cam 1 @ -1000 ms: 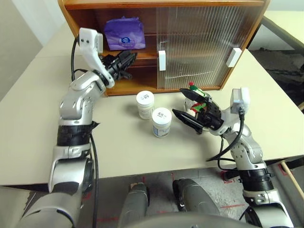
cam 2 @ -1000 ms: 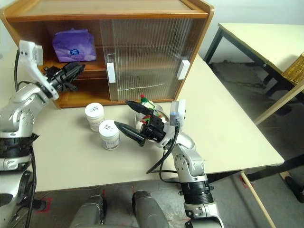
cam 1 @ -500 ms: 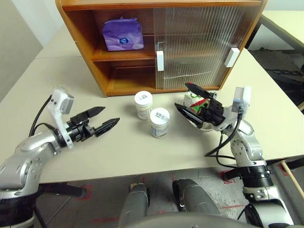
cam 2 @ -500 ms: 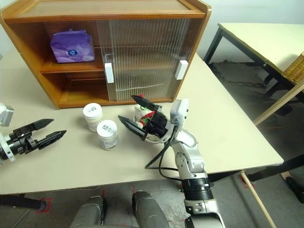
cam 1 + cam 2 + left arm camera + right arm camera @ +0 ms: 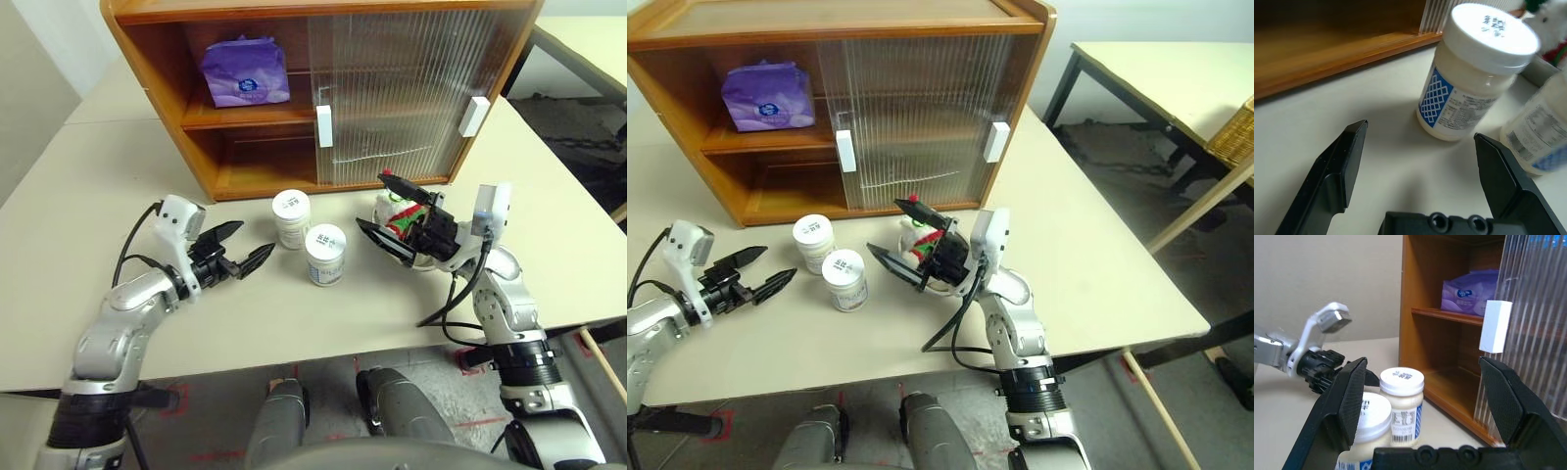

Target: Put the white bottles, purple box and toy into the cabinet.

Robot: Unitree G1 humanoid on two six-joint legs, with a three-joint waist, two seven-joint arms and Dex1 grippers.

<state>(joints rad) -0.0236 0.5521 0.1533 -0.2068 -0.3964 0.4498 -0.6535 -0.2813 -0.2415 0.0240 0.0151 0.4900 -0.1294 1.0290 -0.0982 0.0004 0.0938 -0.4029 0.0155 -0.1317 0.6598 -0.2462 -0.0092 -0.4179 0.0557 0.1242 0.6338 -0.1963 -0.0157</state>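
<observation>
Left tool point(image 5: 243, 259) was spread wide and empty just beside the two white bottles point(image 5: 311, 238) on the bench point(image 5: 59, 225). Right tool point(image 5: 394, 217), also spread, hovered around the toy point(image 5: 399, 209). Only the purple box point(image 5: 244, 70) sat on the cabinet point(image 5: 157, 69) shelf; three items remained.

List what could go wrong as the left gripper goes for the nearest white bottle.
1. The two white bottles stand close together; the open left gripper closing on the one nearer the cabinet might nudge or tip the other.
2. The open right gripper hovers by the toy just beside them, so the arms may crowd each other.
3. The sliding doors cover the right half, leaving only the left opening, where the purple box already sits.
</observation>
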